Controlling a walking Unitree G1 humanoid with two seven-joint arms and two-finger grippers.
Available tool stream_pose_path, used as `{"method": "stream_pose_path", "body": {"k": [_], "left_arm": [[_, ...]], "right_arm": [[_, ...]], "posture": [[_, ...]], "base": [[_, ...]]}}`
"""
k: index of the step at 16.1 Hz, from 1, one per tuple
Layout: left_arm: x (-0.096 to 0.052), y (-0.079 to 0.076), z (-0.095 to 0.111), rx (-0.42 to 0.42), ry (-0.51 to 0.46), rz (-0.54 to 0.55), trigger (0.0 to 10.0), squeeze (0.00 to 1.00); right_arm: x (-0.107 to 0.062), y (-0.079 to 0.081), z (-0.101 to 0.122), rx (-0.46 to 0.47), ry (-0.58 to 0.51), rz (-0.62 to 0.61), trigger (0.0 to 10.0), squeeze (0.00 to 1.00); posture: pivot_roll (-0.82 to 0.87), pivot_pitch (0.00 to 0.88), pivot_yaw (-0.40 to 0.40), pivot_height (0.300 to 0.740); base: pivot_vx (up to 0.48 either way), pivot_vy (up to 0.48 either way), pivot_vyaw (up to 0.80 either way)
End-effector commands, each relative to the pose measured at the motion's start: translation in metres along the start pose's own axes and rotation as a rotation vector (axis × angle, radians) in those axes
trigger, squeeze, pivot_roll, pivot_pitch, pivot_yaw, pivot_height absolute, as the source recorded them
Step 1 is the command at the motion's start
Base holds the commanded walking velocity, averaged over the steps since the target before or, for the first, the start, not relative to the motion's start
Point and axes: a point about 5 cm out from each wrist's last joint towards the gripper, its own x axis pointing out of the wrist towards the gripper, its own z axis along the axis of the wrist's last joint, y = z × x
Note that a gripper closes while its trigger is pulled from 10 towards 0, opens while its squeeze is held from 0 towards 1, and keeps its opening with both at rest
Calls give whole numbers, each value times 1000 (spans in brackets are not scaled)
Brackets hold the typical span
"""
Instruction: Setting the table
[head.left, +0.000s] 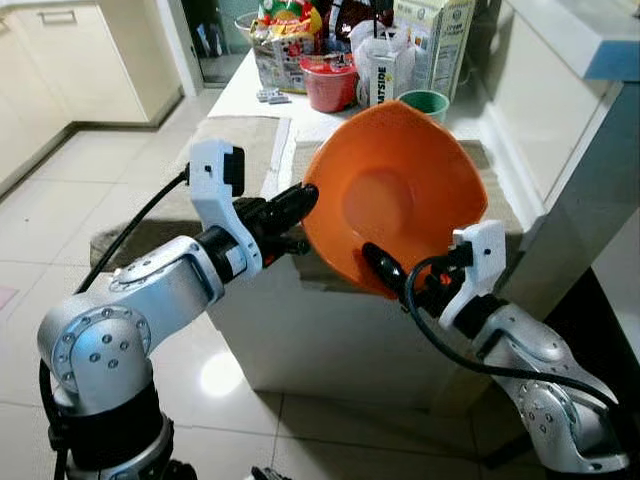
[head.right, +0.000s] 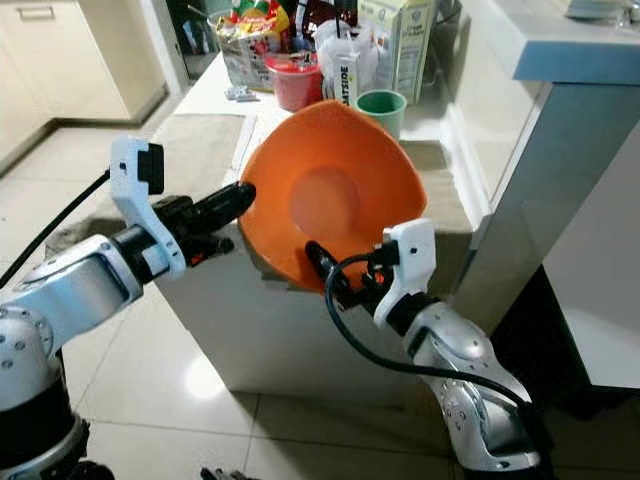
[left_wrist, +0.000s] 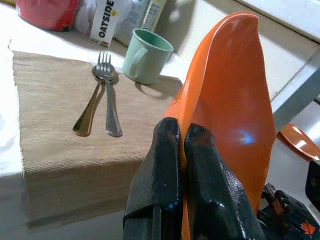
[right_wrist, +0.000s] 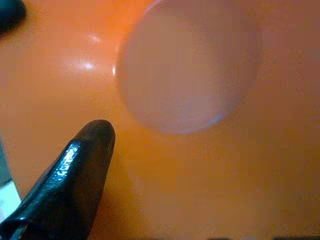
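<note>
Bowl (head.left: 400, 195), glossy orange, squarish, clamped at neighbouring parts of the rim by left tool (head.left: 300, 205) and right tool (head.left: 380, 265).

My two eye views look forward and down from my head, side by side, onto the same scene: the orange bowl (head.left: 395, 195) tipped up before the white counter (head.left: 250, 90), the right eye's picture shifted a little against the left's. My left wrist camera looks along my left gripper (left_wrist: 182, 150) from close behind its fingers, facing the burlap placemat (left_wrist: 65, 125) and the mint-green mug (left_wrist: 145, 62), which the eye views share. My right wrist camera sits very near the bowl's inside, one black finger (right_wrist: 70, 180) at its edge
</note>
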Motion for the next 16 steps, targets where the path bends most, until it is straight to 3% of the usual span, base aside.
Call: {"method": "stream_pose_path", "body": {"k": [1,8,16], "left_arm": [[5,-20,-14,2,97,-162,0,0],[10,-19,-8,13,42,-175,0,0],[6,-14,-5,59,-2,-198,0,0]], "right_arm": [[7,17,13,-30,-48,101,0,0],[12,10,8,26,-42,46,0,0],[12,10,9,-14,-43,54,0,0]], "posture": [[-126,0,74,740],[-146,0,79,740],[-148,0,82,740]], "base": [[0,0,0],[0,0,0],[0,0,0]]}}
